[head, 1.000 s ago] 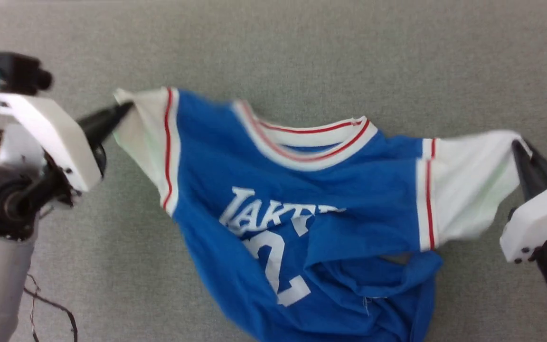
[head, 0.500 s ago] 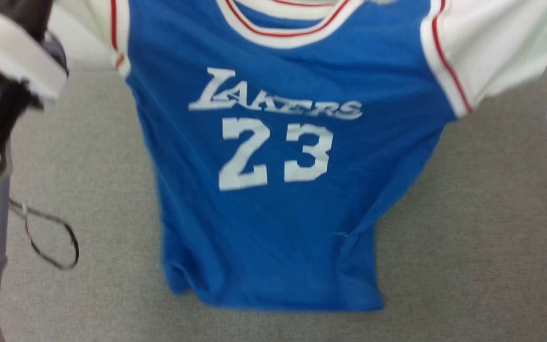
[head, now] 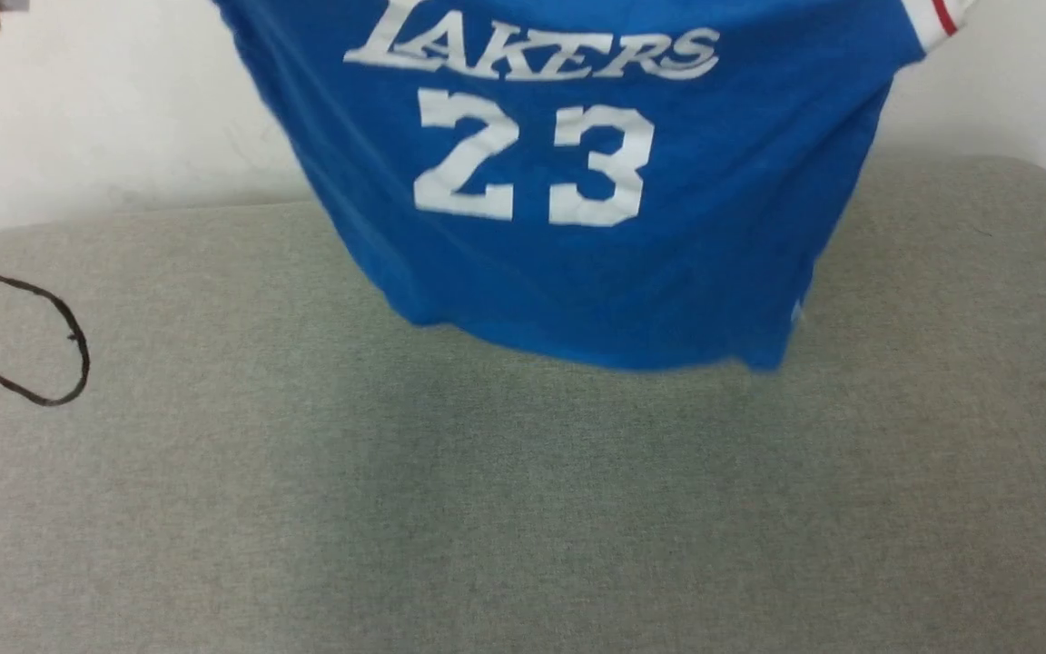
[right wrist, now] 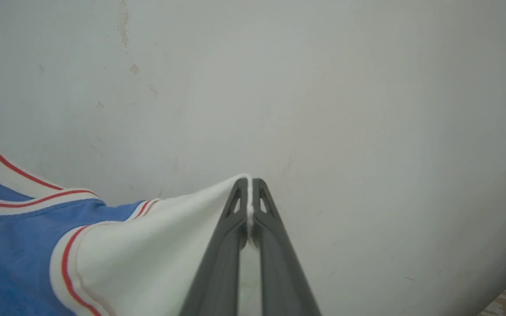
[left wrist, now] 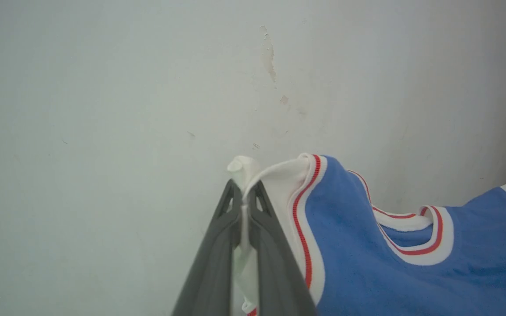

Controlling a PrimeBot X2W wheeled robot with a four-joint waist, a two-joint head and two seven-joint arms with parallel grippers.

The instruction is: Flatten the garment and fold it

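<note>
The garment, a royal-blue jersey with white lettering and the number 23, hangs in the air in the head view, its hem just above the grey table. In the left wrist view my left gripper is shut on the edge of one white sleeve, beside the red-striped trim and the collar. My right gripper is shut on the other white sleeve, which stretches taut away to the left of that view. The garment's top and both sleeves lie above the head view's edge.
A pale wall stands behind the table's far edge, scuffed in the wrist views. A loop of black cable hangs at the left of the head view. The table's grey surface spreads below the hem.
The garment has been lifted off the table by both sleeves and now hangs spread out. The head view has tilted up, so the wall shows and both grippers have left that view.
</note>
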